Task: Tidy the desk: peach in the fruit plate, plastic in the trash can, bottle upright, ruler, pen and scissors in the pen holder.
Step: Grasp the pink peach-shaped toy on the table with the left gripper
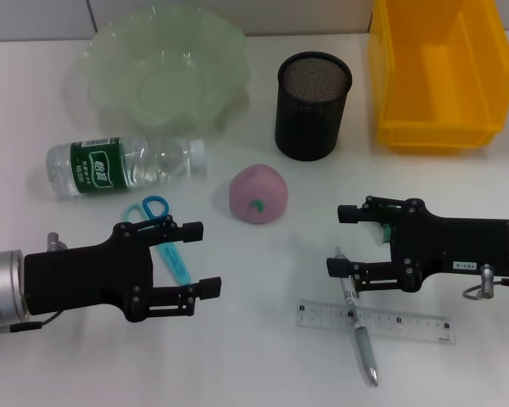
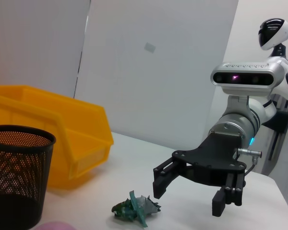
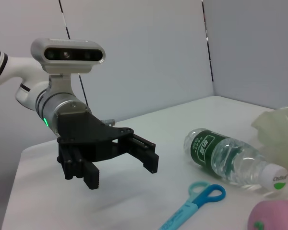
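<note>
- The left gripper point(image 1: 204, 259) hovers low over the counter point(image 1: 237, 365) at about 8 o'clock in the head view, jaws spread wide and holding nothing (the right wrist view point(image 3: 127, 160) shows the same open span).
- Just beside its upper finger, partly hidden under the arm, lie the scissors point(image 1: 164, 242), blue handles toward 12 o'clock; they also show in the right wrist view point(image 3: 194, 206).
- The right gripper point(image 1: 341, 240) hangs at about 4 o'clock, jaws also wide and empty, seen open from the left wrist view too point(image 2: 189, 194).
- Between its fingers, on the counter, sits the crumpled green plastic point(image 2: 134, 208), mostly hidden by the arm in the head view point(image 1: 382, 231); whether the fingers touch it I cannot tell.
- Just below that gripper the pen point(image 1: 362, 339) lies across the clear ruler point(image 1: 382, 322), its top end near the lower finger.
- The pink peach point(image 1: 258, 193) rests near the centre, between the two grippers and a little toward 12 o'clock.
- The bottle point(image 1: 123, 164) lies on its side at 10 o'clock, cap pointing toward the peach.
- Beyond it, at 11 o'clock, is the pale green plate point(image 1: 110, 85).
- The black mesh holder point(image 1: 312, 106) stands upright at 12 o'clock.
- The yellow bin point(image 1: 390, 85) sits at 1 o'clock, just beside the holder.
</note>
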`<state>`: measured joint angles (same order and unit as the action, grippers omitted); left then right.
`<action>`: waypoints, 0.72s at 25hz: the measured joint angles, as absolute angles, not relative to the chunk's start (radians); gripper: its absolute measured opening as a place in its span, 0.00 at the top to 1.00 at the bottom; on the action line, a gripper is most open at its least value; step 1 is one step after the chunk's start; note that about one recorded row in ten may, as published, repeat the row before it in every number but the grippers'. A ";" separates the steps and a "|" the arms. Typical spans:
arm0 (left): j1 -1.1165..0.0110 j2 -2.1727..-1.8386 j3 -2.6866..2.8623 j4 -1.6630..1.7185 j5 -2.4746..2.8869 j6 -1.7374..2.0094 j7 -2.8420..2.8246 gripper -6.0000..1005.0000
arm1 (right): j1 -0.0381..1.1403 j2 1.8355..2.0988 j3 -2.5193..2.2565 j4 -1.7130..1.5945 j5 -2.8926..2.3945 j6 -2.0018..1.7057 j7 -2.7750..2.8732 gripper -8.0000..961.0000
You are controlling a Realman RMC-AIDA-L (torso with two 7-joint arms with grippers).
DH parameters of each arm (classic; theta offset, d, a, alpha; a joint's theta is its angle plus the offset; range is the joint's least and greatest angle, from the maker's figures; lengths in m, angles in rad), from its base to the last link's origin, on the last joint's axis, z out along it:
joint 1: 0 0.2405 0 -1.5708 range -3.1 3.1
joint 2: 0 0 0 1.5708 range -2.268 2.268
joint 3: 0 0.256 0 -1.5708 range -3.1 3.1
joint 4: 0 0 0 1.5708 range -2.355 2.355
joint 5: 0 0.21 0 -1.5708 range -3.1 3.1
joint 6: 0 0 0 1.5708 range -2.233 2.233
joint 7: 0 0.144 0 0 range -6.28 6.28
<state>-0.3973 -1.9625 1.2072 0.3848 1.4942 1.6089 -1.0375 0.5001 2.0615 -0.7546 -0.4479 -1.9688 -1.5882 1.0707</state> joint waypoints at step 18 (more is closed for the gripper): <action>-0.397 -1.963 1.207 0.386 1.494 1.609 -1.037 0.18 | 0.500 2.063 -0.755 -0.448 -1.970 -1.584 1.071 0.15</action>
<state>-0.3973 -1.9627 1.2072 0.3864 1.4941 1.6090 -1.0369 0.5001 2.0632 -0.7547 -0.4479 -1.9697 -1.5844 1.0707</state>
